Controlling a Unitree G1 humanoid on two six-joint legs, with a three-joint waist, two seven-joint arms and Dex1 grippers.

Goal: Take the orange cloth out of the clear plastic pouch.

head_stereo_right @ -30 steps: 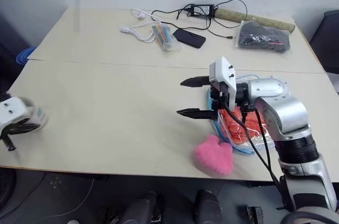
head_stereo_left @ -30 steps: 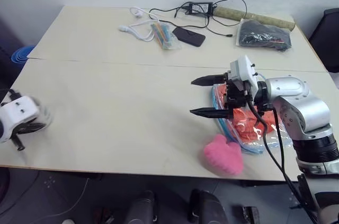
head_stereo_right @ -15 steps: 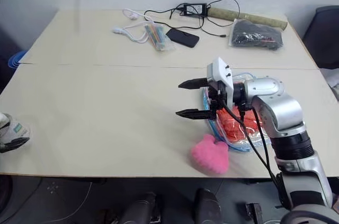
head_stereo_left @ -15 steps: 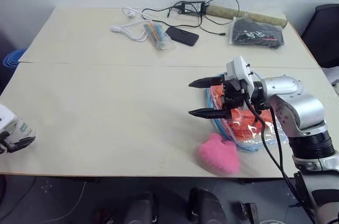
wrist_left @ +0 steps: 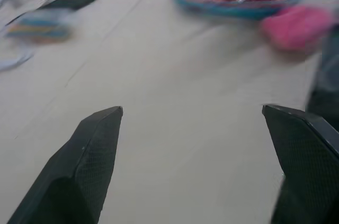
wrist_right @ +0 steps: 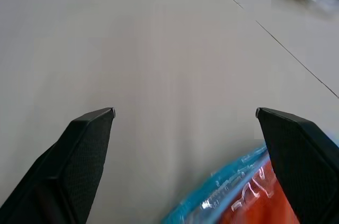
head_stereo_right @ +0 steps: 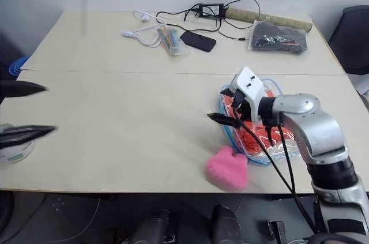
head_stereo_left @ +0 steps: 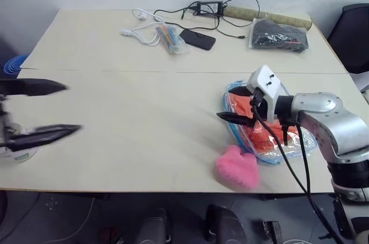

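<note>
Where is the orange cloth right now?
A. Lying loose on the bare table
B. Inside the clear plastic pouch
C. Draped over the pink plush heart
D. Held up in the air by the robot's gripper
B: the orange cloth shows through the clear plastic pouch, which lies flat on the table with its light-blue trim around the cloth, while the open right gripper holds nothing.

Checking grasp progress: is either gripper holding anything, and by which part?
Nothing is held. Left gripper and right gripper are both open and empty.

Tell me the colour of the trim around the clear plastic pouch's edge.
Light blue, running round the clear plastic pouch; clearest in the left eye view.
</note>
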